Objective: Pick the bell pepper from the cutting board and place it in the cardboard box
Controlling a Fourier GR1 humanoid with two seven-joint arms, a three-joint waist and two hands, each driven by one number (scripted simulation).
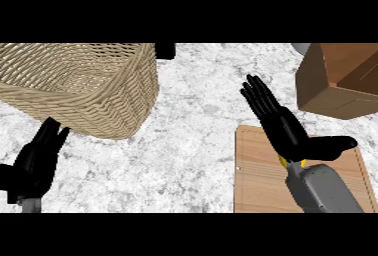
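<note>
A wooden cutting board lies at the lower right. My right hand hovers over its far edge, fingers straight and pointing away, thumb stretched out to the right, holding nothing. Small slivers of yellow show from under its wrist; they may be the bell pepper, most of which is hidden. The brown cardboard box stands at the upper right, just beyond and to the right of the fingertips. My left hand rests open at the lower left, fingers up.
A large wicker basket fills the upper left, its near corner close to my left hand. A small dark object sits behind it. The marbled counter runs between basket and board.
</note>
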